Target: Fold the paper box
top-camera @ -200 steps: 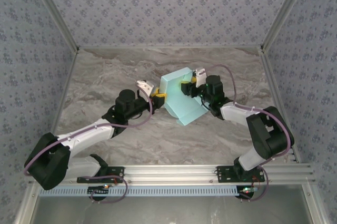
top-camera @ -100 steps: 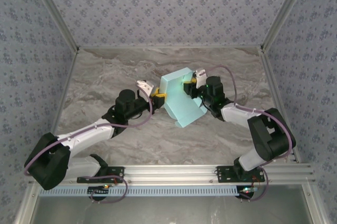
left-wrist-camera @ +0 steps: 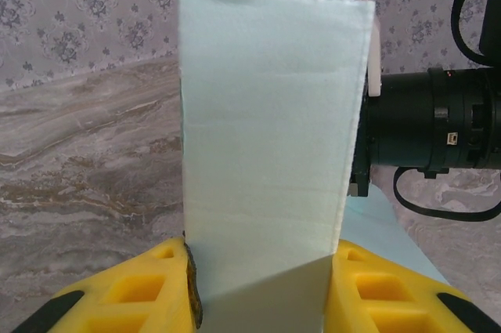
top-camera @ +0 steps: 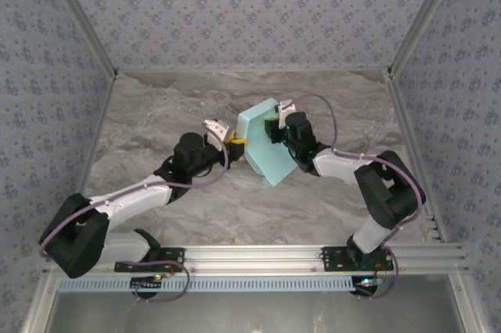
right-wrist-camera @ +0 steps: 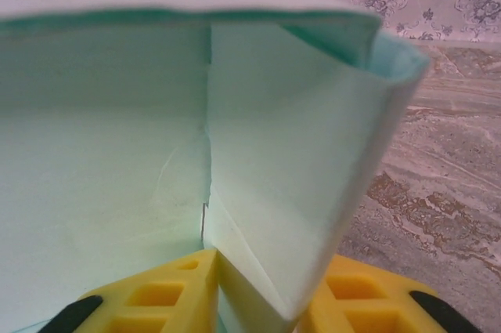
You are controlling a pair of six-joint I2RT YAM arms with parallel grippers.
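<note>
The left gripper [top-camera: 235, 141] clamps the paper box [top-camera: 263, 157] mid-table [top-camera: 156, 114], and the right gripper is part open around a flap of it.

Top cam sits high up, behind the left arm [top-camera: 141, 192] & right arm [top-camera: 376, 184], looking down & fwd at the bench [top-camera: 156, 114]. It's far off, so it gets the whole bench, both arm bases at the bottom & the papered walls [top-camera: 250, 12]. Left wrist cam sits on the left arm, low, looking fwd over the left jaws. It's v. close to the paper box [left-wrist-camera: 270, 137], w/ the right arm's end & back wall behind. Right wrist cam sits on the right arm, looking over the right jaws, even closer, into the box's inside. All 3 views share the box. Top & left wrist cams both see the right arm's end.
</note>
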